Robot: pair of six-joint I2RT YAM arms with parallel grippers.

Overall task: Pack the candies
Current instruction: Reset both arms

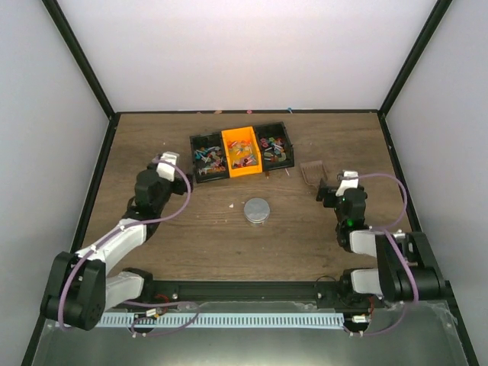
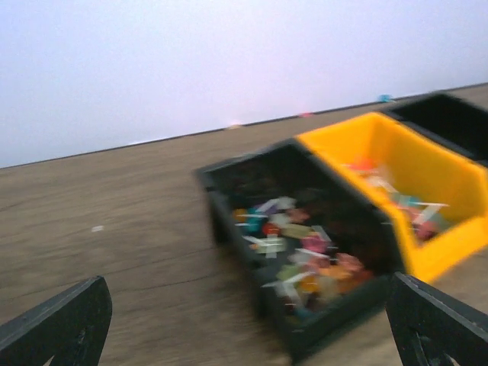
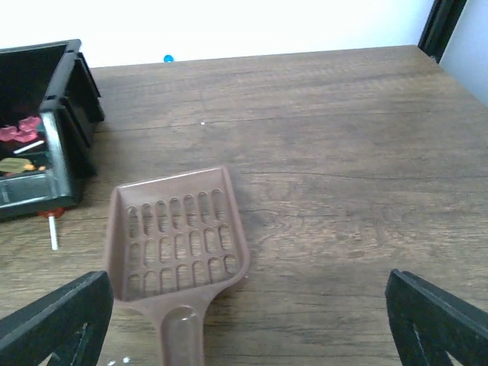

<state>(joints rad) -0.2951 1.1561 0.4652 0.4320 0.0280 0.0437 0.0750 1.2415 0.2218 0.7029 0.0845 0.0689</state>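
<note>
Mixed-colour candies (image 1: 211, 158) lie in three bins at the far middle of the bench (image 1: 305, 244): the left black bin (image 1: 200, 175), the orange bin (image 1: 245, 173) and the right black bin (image 1: 287, 162). A small round jar (image 1: 256, 210) stands nearer, apart from them. The left gripper (image 1: 169, 162), jaws released, hangs beside the left black bin. The right gripper (image 1: 335, 185), jaws released and grasping nothing, hangs by the brown scoop (image 3: 179, 244).

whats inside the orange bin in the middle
A loose pile of small wrapped candies in mixed colours lies in the orange bin. Whatever sits under the top layer is covered, and the pieces are too small to count.
</note>
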